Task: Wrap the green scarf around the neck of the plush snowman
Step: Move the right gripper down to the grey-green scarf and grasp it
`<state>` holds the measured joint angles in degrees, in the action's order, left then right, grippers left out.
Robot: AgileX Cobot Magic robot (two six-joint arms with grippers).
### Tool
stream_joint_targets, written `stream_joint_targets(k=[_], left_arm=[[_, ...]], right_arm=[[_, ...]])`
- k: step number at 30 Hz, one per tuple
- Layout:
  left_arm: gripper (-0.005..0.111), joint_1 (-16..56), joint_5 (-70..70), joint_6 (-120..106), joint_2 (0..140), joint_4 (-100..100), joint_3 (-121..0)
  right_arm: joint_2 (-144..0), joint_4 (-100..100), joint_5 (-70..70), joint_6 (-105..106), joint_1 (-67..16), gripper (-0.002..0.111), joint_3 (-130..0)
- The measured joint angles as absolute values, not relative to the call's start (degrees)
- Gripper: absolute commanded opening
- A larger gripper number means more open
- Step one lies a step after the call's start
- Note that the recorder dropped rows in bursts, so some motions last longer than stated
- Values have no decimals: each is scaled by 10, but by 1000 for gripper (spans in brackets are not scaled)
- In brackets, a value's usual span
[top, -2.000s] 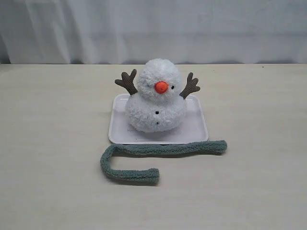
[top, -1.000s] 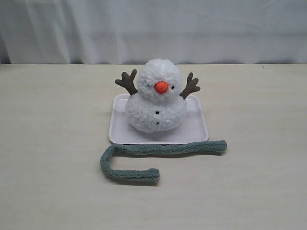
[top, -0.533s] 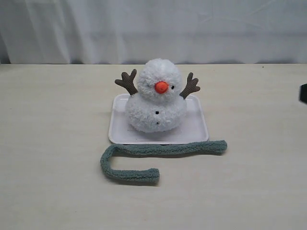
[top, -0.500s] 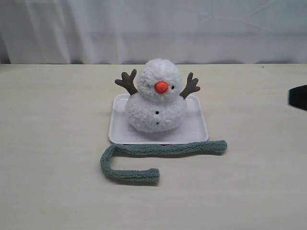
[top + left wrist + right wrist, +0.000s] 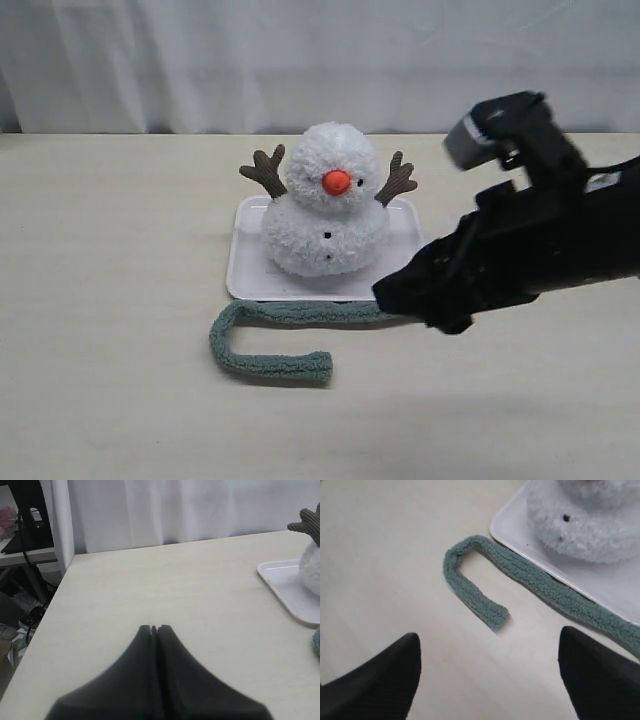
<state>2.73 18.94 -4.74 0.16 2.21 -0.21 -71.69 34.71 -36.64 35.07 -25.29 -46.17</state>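
The plush snowman (image 5: 325,225) stands upright on a white tray (image 5: 408,270), its neck (image 5: 300,197) bare. The green scarf (image 5: 268,366) lies on the table in front of the tray, its left part curled into a hook. My right gripper (image 5: 400,292) hangs over the scarf's right part and hides that end. In the right wrist view this gripper (image 5: 489,632) is open and empty above bare table, with the scarf (image 5: 530,577), tray (image 5: 600,582) and snowman (image 5: 590,530) beyond it. My left gripper (image 5: 154,628) is shut and empty, far from the snowman (image 5: 311,565).
A white curtain (image 5: 320,60) hangs behind the beige table (image 5: 110,300). In the left wrist view the table's edge (image 5: 60,587) lies near, with dark equipment (image 5: 25,515) past it. The tray's corner (image 5: 285,582) shows at that view's side.
My right arm has swung in from the right edge and now reaches over the scarf's right end. Snowman, tray and scarf have not moved.
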Motion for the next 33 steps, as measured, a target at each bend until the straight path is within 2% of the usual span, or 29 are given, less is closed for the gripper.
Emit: stream_joint_targets(k=[5,10,16,22,33], left_arm=[[0,27,189,-47,2,22,-2],[0,27,189,-47,2,22,-2],[0,27,189,-47,2,22,-2],[0,27,189,-47,2,22,-2],[0,27,189,-47,2,22,-2]], right_arm=[[-789,211,-290,241,-341,71,-464],[-853,99,-207,212,-373,71,-465],[-921,-30,-121,205,-379,70,-465],[-987,-119,-90,229,-379,66,-465],[-1047,-201,-17,235,-379,64,-481]])
